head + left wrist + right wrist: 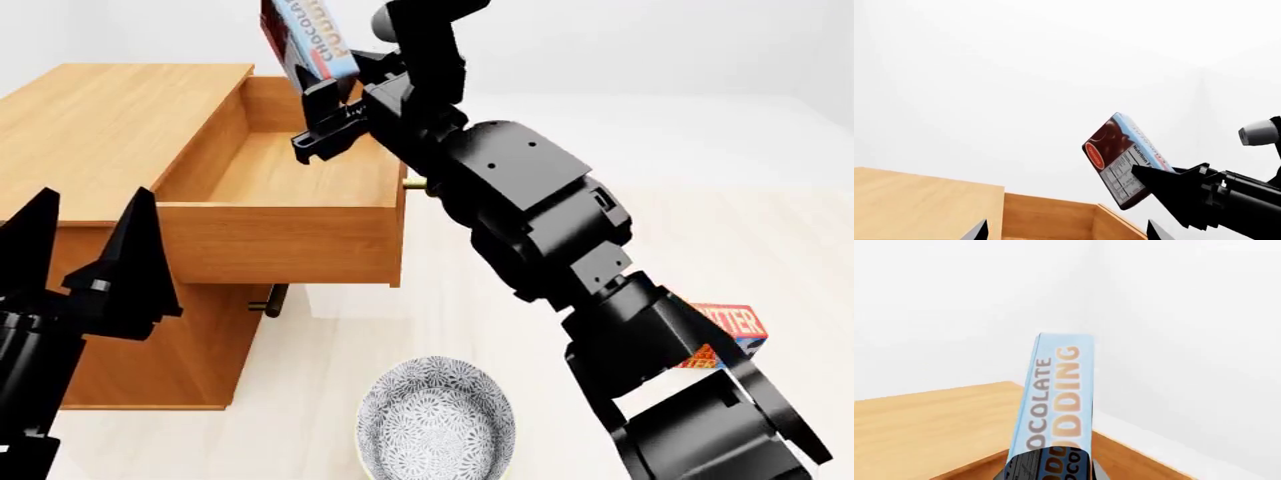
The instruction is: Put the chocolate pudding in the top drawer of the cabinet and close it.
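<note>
The chocolate pudding (1124, 157) between the right gripper's black fingers (1162, 181) has a dark brown and red face, a light blue edge with orange and brown lettering, and a white nutrition panel. The cabinet (107, 130) and top drawer (287, 235) are honey-brown wood-grain. The bowl (435, 425) carries a grey-and-white floral pattern. The butter box (731, 328) is orange-red.

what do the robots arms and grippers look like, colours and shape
Both arms are matte black. The right arm is a chain of chunky rounded housings with small screw holes and one small brass-coloured fitting. The right gripper has angular black fingers on a dark ribbed body. The left gripper ends in two tall, pointed, wedge-shaped black fingers. No cables or markings show; one pale grey cylindrical part shows in the left wrist view.
</note>
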You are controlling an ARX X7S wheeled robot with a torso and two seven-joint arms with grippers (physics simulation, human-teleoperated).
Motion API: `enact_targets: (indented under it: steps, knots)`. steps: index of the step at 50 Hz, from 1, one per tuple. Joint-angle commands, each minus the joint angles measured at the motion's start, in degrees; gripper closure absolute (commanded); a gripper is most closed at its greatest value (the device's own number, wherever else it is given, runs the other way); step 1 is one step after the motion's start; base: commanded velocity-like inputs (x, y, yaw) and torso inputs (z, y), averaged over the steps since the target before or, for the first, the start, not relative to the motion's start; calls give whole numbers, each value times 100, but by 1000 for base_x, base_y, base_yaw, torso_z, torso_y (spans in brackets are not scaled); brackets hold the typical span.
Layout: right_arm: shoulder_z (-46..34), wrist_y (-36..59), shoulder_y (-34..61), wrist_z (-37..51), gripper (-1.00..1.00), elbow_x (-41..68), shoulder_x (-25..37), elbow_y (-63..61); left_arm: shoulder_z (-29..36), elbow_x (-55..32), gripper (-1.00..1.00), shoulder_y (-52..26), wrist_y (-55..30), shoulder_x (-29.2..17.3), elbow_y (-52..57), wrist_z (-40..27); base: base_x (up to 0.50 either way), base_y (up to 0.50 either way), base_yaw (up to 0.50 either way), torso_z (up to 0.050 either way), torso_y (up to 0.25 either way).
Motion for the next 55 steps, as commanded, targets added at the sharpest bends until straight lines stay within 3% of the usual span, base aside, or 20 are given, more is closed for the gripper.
enact_targets:
  steps: [1,23,34,35,55]
  knots:
    - [-137,528,261,162,100,250,56,16,-82,-31,-100,59,-40,6,13,33,0,0,0,0,0]
    - [-780,472,483,-171,100,427,-146,1195,-217,-72,-100,151,-108,46,5,99,0,0,0,0,0]
    - [-947,430,477,43,100,599,-3,803,-281,-72,-100,205,-126,53,12,109,0,0,0,0,0]
    - [-952,400,485,76,-100,584,2,787,-287,-75,-100,208,-132,56,6,108,0,0,0,0,0]
    - [-912,226,472,517,-100,608,268,154,-390,-107,-100,320,-156,107,-35,136,0,0,0,0,0]
